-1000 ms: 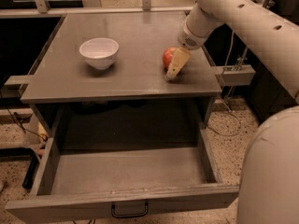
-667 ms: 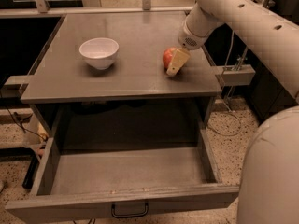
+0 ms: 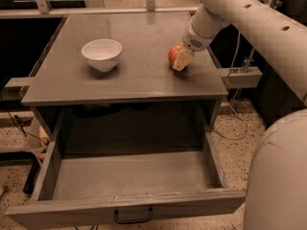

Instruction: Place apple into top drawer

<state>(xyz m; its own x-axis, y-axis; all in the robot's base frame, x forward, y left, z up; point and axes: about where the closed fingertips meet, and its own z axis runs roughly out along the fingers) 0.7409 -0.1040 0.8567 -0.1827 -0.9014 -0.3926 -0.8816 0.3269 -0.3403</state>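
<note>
The small red apple (image 3: 173, 53) is at the right side of the grey tabletop (image 3: 134, 75). My gripper (image 3: 179, 61) reaches down from the upper right and is closing on the apple, with one tan finger pad (image 3: 182, 60) across its front; the other finger is hidden behind it. The apple sits on the tabletop. The top drawer (image 3: 129, 176) stands pulled wide open below the tabletop, its grey inside bare, with the dark pull handle (image 3: 133, 217) on its front panel.
A white bowl (image 3: 101, 54) stands on the left half of the tabletop. My white arm (image 3: 249, 18) crosses the upper right, and my base (image 3: 278, 176) fills the lower right beside the drawer. Cables lie on the speckled floor at left.
The gripper has closed further around the apple. The bowl and the drawer have not moved.
</note>
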